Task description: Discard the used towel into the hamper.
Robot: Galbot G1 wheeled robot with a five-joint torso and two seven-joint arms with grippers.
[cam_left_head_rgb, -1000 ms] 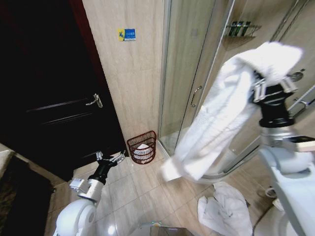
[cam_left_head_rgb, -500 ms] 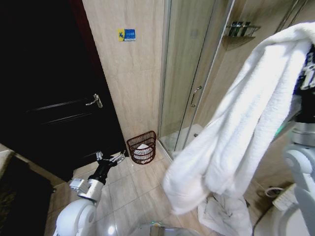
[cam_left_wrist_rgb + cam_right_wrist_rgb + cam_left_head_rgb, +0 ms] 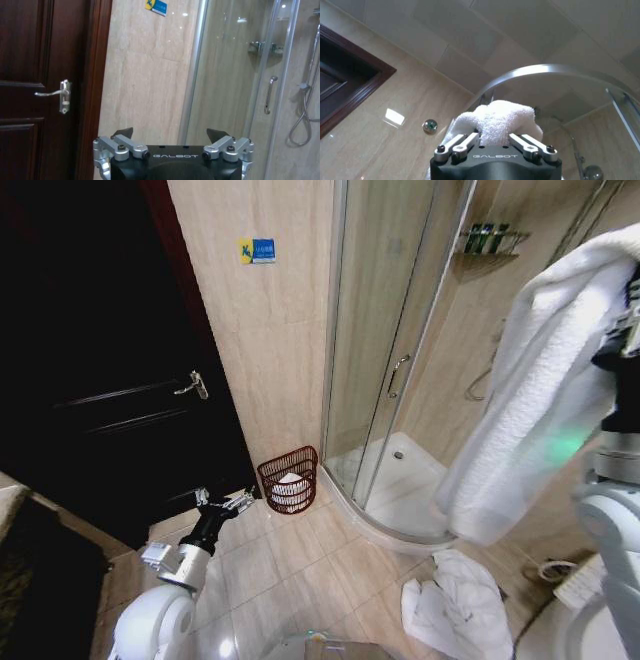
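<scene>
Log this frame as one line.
right gripper: raised, shut on towel | left gripper: low, open, idle | hamper: by wall, white cloth inside | towel not yet in hamper

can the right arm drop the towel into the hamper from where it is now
Probably not yet. The right pincer, shut on the towel, is raised high at the right by the shower, while the hamper sits low on the floor against the wall, well off to the left.
</scene>
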